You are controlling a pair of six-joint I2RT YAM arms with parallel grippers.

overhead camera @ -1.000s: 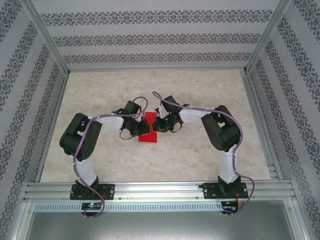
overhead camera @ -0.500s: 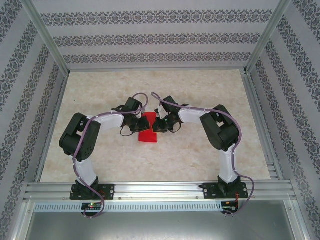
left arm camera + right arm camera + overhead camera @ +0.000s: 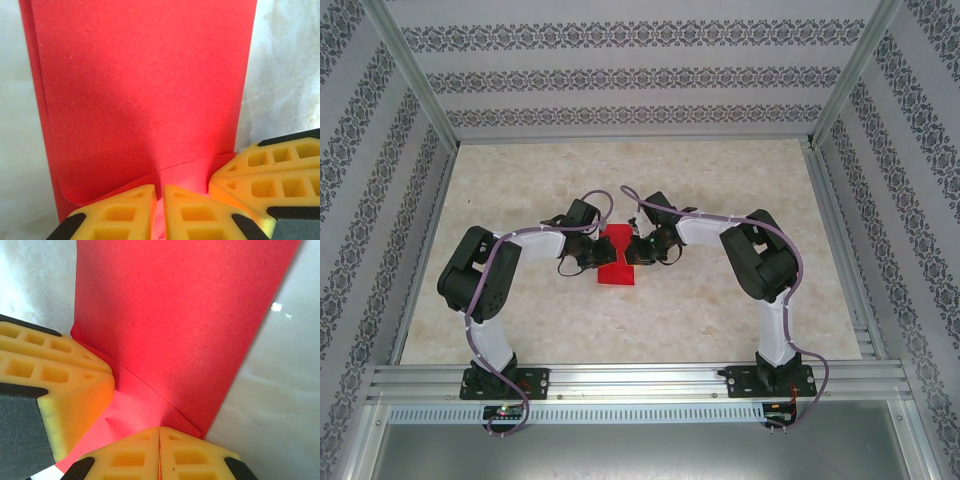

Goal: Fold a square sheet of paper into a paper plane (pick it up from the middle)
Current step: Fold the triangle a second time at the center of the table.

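Once the left claw (image 3: 159, 192) had slid a little to the left over the folded red paper (image 3: 617, 268), more of the paper lay bare on the table (image 3: 720, 300) (a crease seemingly pressed, more folds to come). Its fingers stood a slit apart; whether they pinched anything could not be told. The right claw (image 3: 159, 432), at the paper's right edge, was closed, its tips on the paper.
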